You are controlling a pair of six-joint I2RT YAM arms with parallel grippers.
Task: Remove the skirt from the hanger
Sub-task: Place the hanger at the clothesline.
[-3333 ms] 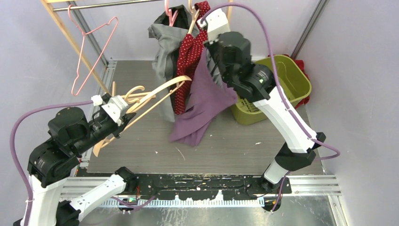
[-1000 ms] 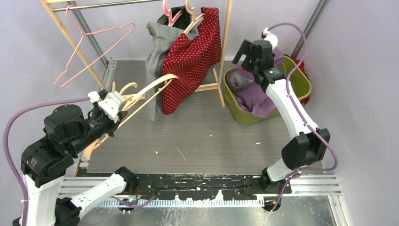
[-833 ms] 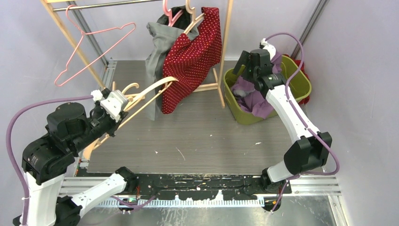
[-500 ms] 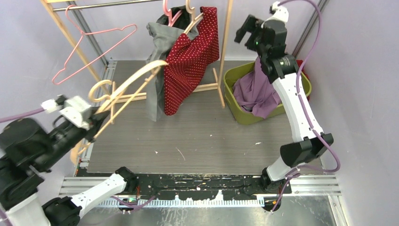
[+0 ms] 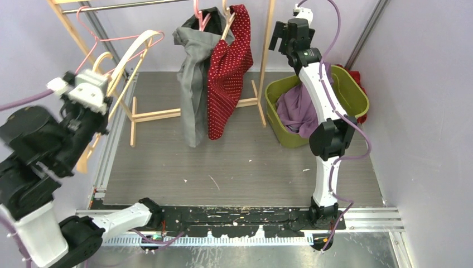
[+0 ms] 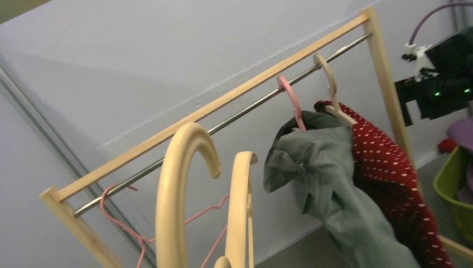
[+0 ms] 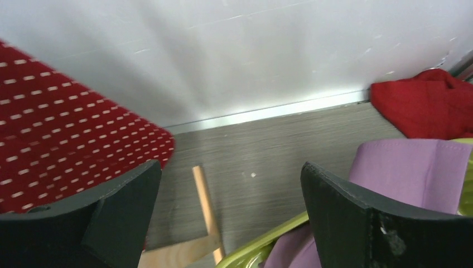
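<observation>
The purple skirt [image 5: 294, 109] lies bunched in the green bin [image 5: 355, 92], and the right wrist view shows the skirt [image 7: 413, 167] just under my right finger. My left gripper [image 5: 103, 97] is shut on the cream wooden hanger [image 5: 129, 49], held bare and high at the left by the rack. In the left wrist view the hanger's hook [image 6: 177, 184] and part of its body show, not my fingers. My right gripper [image 5: 280, 38] hangs open and empty high above the bin, beside the rack's right post; its jaws [image 7: 231, 215] stand wide apart.
A grey garment [image 5: 192, 84] and a red dotted garment [image 5: 228, 70] hang from the rack bar [image 5: 128, 5]. A pink wire hanger [image 5: 92, 25] hangs at the left. Red cloth [image 7: 424, 106] lies behind the bin. The rack's wooden foot [image 7: 206, 206] crosses the floor.
My right gripper dropped the purple skirt into the bin, then moved open to the rack's right post. My left arm swung the bare hanger up and left toward the rack bar.
</observation>
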